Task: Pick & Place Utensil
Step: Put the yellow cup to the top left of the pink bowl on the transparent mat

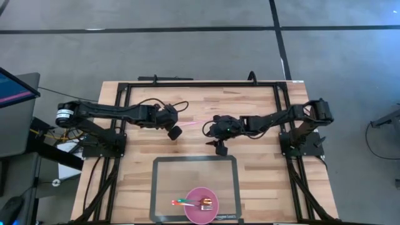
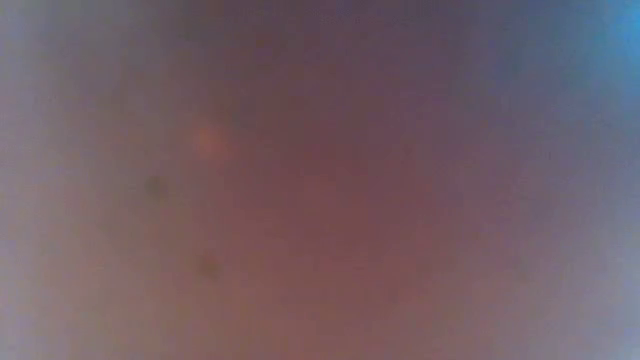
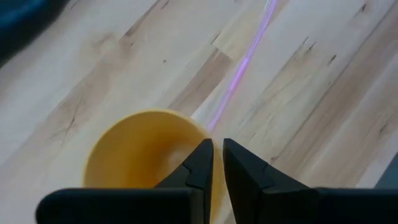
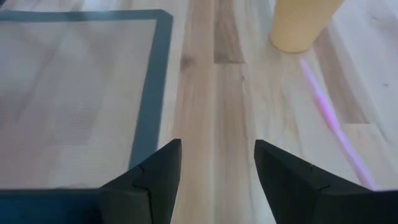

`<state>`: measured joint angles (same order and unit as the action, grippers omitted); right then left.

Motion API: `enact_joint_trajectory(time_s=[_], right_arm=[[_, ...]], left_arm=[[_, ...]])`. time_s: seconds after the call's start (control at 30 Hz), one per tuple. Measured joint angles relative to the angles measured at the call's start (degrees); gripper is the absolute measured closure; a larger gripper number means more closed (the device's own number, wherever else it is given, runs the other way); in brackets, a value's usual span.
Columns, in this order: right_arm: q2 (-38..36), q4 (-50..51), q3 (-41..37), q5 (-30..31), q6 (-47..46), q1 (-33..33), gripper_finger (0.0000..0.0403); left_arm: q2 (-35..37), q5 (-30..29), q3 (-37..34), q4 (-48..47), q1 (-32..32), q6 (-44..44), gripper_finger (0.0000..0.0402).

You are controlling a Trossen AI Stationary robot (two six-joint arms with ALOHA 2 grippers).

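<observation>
A pink plate (image 1: 194, 214) sits on a dark-bordered mat (image 1: 154, 187) at the table's near edge. It holds a fork (image 1: 205, 202) and a utensil with a green and red handle (image 1: 183, 202). No gripper is near them. My left gripper (image 1: 174, 132) (image 3: 217, 146) is at the table's middle, shut on a yellow cup (image 3: 137, 149) (image 4: 305, 25). In the high view the gripper hides the cup. My right gripper (image 1: 220, 149) (image 4: 217, 149) is open above bare wood, just beyond the mat's far right corner (image 4: 163, 14). My left gripper pinches the yellow cup's wall at the rim (image 3: 211, 180), with one finger (image 3: 198, 163) inside the mouth and the other (image 3: 244, 167) outside. The fingers come from above, pointing down. The cup is upright. Whether its base touches the table, I cannot tell.
A thin pink straw lies on the wood between the two grippers. Otherwise bare wood lies around both grippers and beyond the mat. The low view shows only a pinkish blur.
</observation>
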<state>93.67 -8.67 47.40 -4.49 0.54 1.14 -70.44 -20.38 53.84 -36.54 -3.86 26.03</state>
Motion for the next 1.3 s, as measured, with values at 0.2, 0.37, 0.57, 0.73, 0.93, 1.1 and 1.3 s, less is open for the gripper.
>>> enact_joint_trajectory(time_s=[0.2, 0.37, 0.57, 0.73, 0.93, 1.1, 1.3], right_arm=[[0.0, -0.35, 0.0, -0.02, -0.01, 1.17, 0.0205], [0.0, -0.49, 0.0, -0.15, -0.03, 1.28, 0.0208], [0.0, -0.63, 0.01, -0.15, -0.02, 1.28, 0.0208], [0.0, -0.82, 0.0, -0.15, -0.01, 1.28, 0.0207], [0.0, -0.8, 0.0, -0.15, -0.05, 1.28, 0.0211], [0.0, -0.82, 0.0, -0.15, -0.05, 1.28, 0.0209], [0.0, -0.82, 0.0, -0.15, -0.07, 1.26, 0.0211]], left_arm=[[0.64, -0.02, -0.37, 0.33, 0.0, 1.64, 0.0363], [0.64, -0.06, -2.37, 0.53, 0.0, 1.93, 0.0363], [0.65, -0.19, -3.87, 0.58, 0.19, 1.72, 0.0379], [0.69, -0.05, -3.87, 0.98, 1.28, 1.05, 0.039], [0.69, 0.81, -3.87, 2.19, 4.32, 1.17, 0.0392], [0.69, 0.67, -3.86, 6.27, 8.02, 1.28, 0.0393], [0.71, 0.63, -2.03, 7.09, 12.96, 1.42, 0.0393]])
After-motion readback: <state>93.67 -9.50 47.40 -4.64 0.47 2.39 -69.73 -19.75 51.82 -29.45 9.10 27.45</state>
